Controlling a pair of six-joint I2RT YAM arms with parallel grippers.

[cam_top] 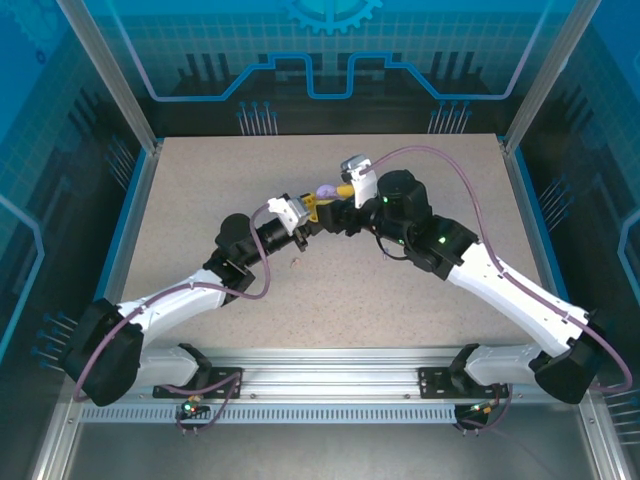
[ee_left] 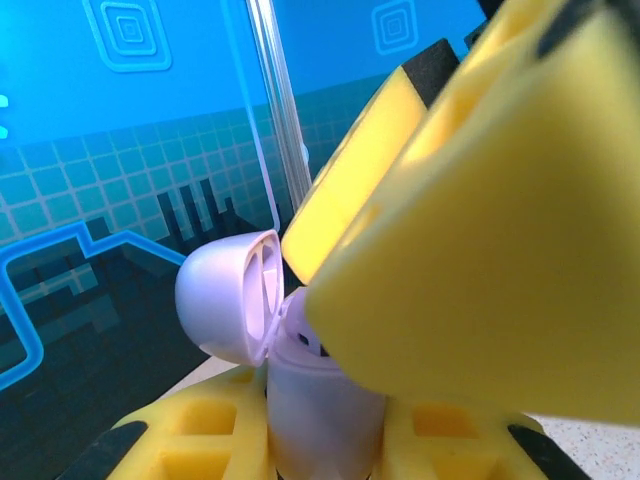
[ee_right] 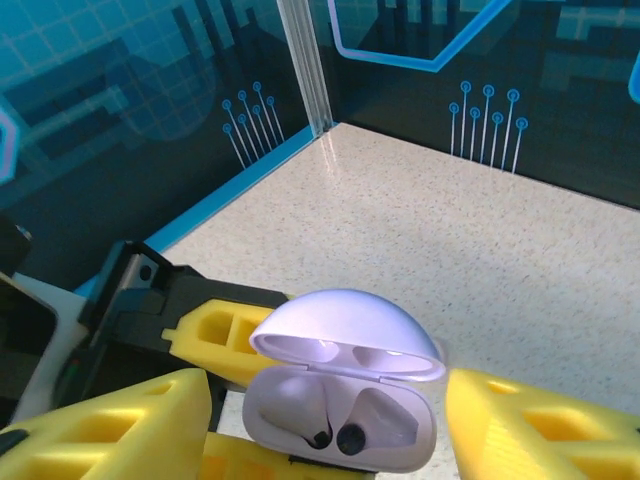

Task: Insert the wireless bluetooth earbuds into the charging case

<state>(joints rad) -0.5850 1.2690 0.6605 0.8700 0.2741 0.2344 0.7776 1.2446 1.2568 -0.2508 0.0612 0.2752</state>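
Fingers first: the left fingers [ee_left: 200, 440] are pinching the lower body of the charging case [ee_right: 340, 440], holding it raised above the tabletop [ee_right: 450, 230] with its lid [ee_right: 345, 320] hinged open. The right fingers [ee_right: 540, 430] are standing spread, one on each side of the case, just beside it and gripping nothing. Inside the case, the two wells are empty, with dark holes at the bottom. No earbuds are seated yet. A small pale speck [cam_top: 297, 262] is lying on the tabletop near the left arm, too small to identify.

Judgement: the step in hand is letting go of the opened case with the right fingers, before fetching a bud. To do it well, the left fingers should be keeping the case steady and level. The right fingers should be drawing straight back without clipping the lid, then fetching each bud and pressing it down along its well rather than sideways.
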